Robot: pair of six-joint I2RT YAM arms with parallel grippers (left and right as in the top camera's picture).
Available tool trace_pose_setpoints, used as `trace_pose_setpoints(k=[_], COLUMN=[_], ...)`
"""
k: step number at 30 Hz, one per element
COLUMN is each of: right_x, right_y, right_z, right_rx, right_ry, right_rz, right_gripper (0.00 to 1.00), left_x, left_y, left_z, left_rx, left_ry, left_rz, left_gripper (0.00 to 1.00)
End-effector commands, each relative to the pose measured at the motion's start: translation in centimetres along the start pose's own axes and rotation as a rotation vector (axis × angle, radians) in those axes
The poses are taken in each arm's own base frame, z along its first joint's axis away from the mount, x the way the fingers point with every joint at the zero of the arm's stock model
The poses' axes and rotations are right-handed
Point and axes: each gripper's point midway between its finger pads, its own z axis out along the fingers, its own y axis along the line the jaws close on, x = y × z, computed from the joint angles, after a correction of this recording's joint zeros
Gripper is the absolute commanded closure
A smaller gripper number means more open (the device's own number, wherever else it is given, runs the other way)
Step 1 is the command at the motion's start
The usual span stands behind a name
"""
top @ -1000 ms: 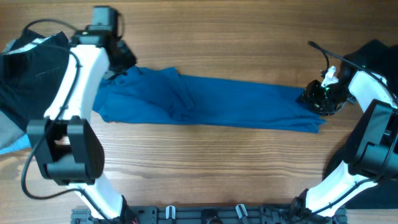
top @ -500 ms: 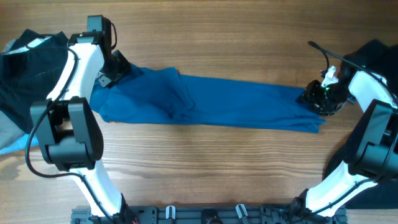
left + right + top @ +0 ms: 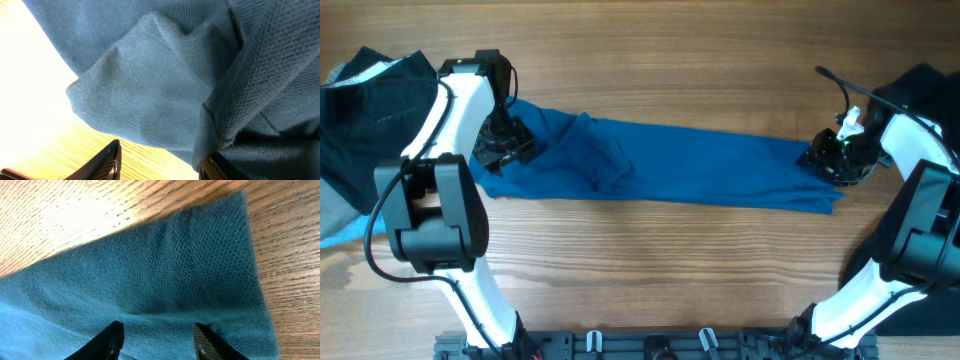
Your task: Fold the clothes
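Observation:
The royal-blue shirt (image 3: 680, 170) lies stretched in a long band across the table. My left gripper (image 3: 505, 145) sits over its bunched left end. In the left wrist view the jaws (image 3: 160, 167) are open, wood shows between them, and a fold of blue fabric (image 3: 150, 85) drapes over the right finger. My right gripper (image 3: 830, 155) rests at the shirt's right end. In the right wrist view its jaws (image 3: 159, 340) are open and spread over the flat blue fabric (image 3: 175, 275), close to the shirt's edge.
A black garment pile (image 3: 370, 110) lies at the far left with a light blue scrap (image 3: 340, 235) below it. More black cloth (image 3: 925, 85) lies at the far right edge. Bare wood table (image 3: 660, 270) runs along the near side.
My left gripper has moved from the shirt's far left corner toward the near side, onto the shirt's left end, and the fabric there has bunched. The right arm has not moved.

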Motion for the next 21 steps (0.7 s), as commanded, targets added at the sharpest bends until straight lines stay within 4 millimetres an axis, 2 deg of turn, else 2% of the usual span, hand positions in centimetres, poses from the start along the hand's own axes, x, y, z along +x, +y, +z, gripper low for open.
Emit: trace_pose_setpoints(k=[1,8,9,11,16,18,21], right_x=[0.3,0.3,0.3,0.3,0.3,0.1,-0.9], right_y=[-0.8,-0.8,-0.8,-0.8,-0.9,-0.8,-0.4], right_z=[-0.1,-0.1,-0.1,-0.1,-0.2,-0.5,-3.1], right_rx=[0.048,0.048,0.048,0.048,0.053,0.05,0.049], right_ry=[-0.001,-0.001,-0.001,-0.001,-0.002,-0.006,-0.037], right_rz=[-0.013,-0.013,-0.013,-0.014,-0.019,-0.036,-0.042], right_gripper=[0.5,0.5,0.5,0.5,0.5,0.48,0.44], left_x=[-0.4,-1.3,-1.4,-1.5,-1.9,-2.0,-2.1], left_y=[0.9,3.0,3.2,3.3,3.2,3.2,3.2], left_z=[0.6,0.3,0.3,0.3,0.3,0.1,-0.4], left_rx=[-0.063,-0.178,-0.189,-0.189,-0.182,-0.179,-0.173], left_ry=[-0.016,-0.068,-0.076,-0.08,-0.091,-0.095,-0.102], left_rz=[0.028,0.027,0.028,0.025,0.019,0.018,0.013], left_gripper=[0.51,0.5,0.48,0.32,0.32,0.32,0.31])
